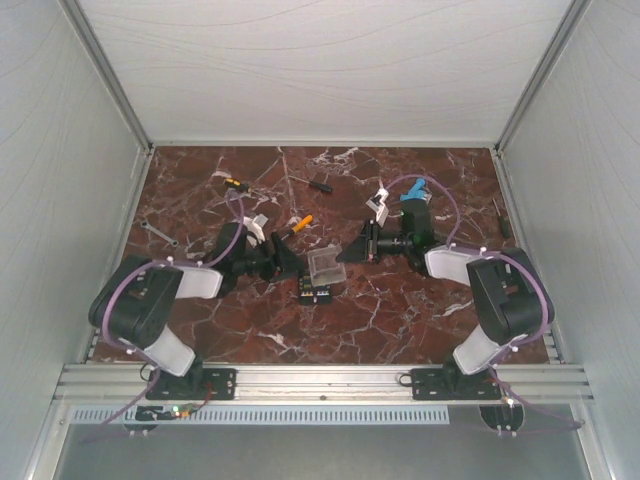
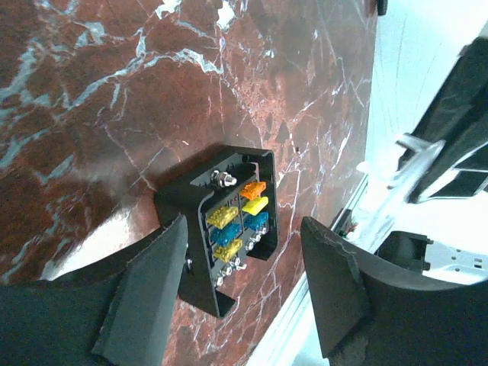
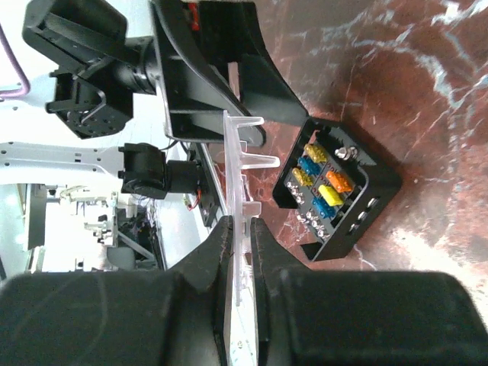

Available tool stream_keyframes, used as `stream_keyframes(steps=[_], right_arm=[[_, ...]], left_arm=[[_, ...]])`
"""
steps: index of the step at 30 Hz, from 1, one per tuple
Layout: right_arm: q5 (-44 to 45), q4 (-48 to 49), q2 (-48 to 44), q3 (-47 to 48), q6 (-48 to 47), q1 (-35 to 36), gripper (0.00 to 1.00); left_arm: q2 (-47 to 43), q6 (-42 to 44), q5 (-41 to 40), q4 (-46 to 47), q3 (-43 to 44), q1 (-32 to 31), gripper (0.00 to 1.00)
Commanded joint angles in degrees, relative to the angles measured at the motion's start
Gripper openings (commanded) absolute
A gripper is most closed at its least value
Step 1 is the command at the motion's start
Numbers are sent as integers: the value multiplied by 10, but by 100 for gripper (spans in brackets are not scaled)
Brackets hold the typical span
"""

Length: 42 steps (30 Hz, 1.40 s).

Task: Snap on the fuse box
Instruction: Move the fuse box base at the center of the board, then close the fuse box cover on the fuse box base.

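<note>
Red-brown marbled worktop (image 1: 400, 310) fills the floor of a white-walled enclosure, and both arms reach in toward its middle. The small black square plastic fuse box (image 2: 216, 187) lies flat on the marble near the centre, open side up. It shows two rows of tiny fuses: orange, yellow and blue in one row, and yellow, blue and yellow in the other.

The left claw (image 2: 244, 229) straddles the box with its jaws apart. One black finger (image 2: 149, 297) stands right against a corner of the box, though I cannot tell whether it touches. The other finger (image 2: 335, 290) stands off from the opposite side with bare marble showing between them. The box is not gripped.

The right claw (image 3: 242, 229) is pressed together on a clear square plastic lid (image 3: 238, 168), pinching it by one edge. From the right wrist the lid appears edge-on, as a thin pale sheet with small tabs pointing toward the box. From above, the lid hangs tilted just beyond the box's far edge, between the two claws. Whether it touches the box cannot be made out.

Farther back on the worktop lie three tools, well apart from the box:
- a yellow-and-black-handled screwdriver (image 1: 235, 184)
- a black-handled screwdriver (image 1: 320, 184)
- an orange-handled screwdriver (image 1: 300, 222)

A slim metal wrench (image 1: 158, 232) lies near the left wall.
</note>
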Motion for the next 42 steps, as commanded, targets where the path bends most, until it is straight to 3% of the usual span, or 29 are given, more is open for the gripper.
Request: stream_keyframes(steps=[1,14,32,37,42], right_arm=[[36,56,6,-25,49,26,0],[133,248,86,-71,192,96,0],[165,244,92,-108,182,92,0],[165,231,87,-111,170,84,9],[169,202,78,-108,152,83,30]], left_arm=[[-66,-5,-33,11,-31,25,62],[-186,38,-89,-84,-66,16,68],[-167,69,-150,-131,-32,-62,65],[-160,74,-165,-139,-27,-75,65],[-147,83,-177,-152,-14,-88,64]])
